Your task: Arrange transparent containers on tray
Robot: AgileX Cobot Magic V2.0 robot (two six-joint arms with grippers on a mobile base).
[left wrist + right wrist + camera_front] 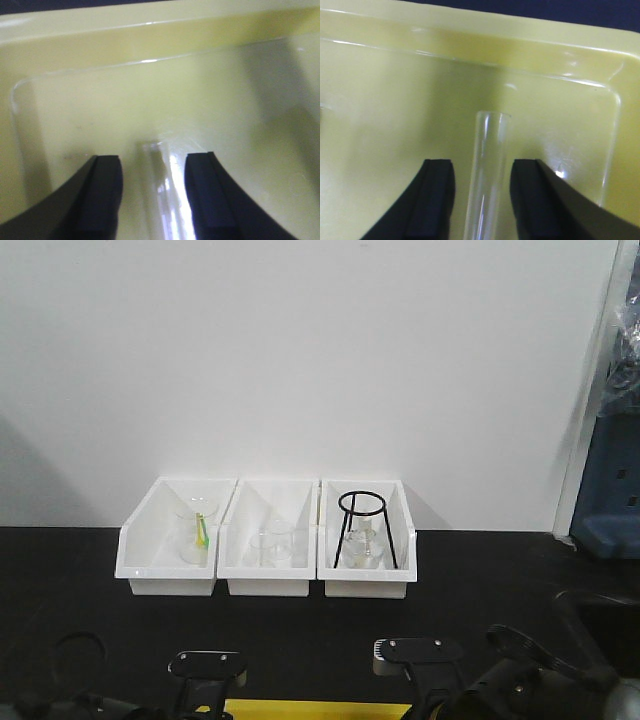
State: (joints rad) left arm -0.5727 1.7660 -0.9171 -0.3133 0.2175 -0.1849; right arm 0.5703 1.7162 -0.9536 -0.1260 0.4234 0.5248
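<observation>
A clear glass test tube [162,192] lies between the black fingers of the left hand [152,192], low over the floor of the bright yellow tray [150,30], near one rounded corner. There is a gap on each side of the glass, so the fingers stand apart rather than pinching it. Whether the tube already rests on the tray floor I cannot tell.

A second test tube [487,175], its lipped rim pointing toward the tray wall, sits the same way between the fingers of the right hand [482,200], which are also spread with space beside the glass, close to the tray's opposite corner.

From the front, only a thin yellow strip of the tray [315,708] shows at the bottom edge, between the two arms, on the black desk [300,640].

Farther back, three white bins [268,540] stand in a row against the wall, holding squat beakers and a black ring stand [362,530].

As I judge it, two tubes are at or near placement; both hands must withdraw. Any further tubes are out of sight.
</observation>
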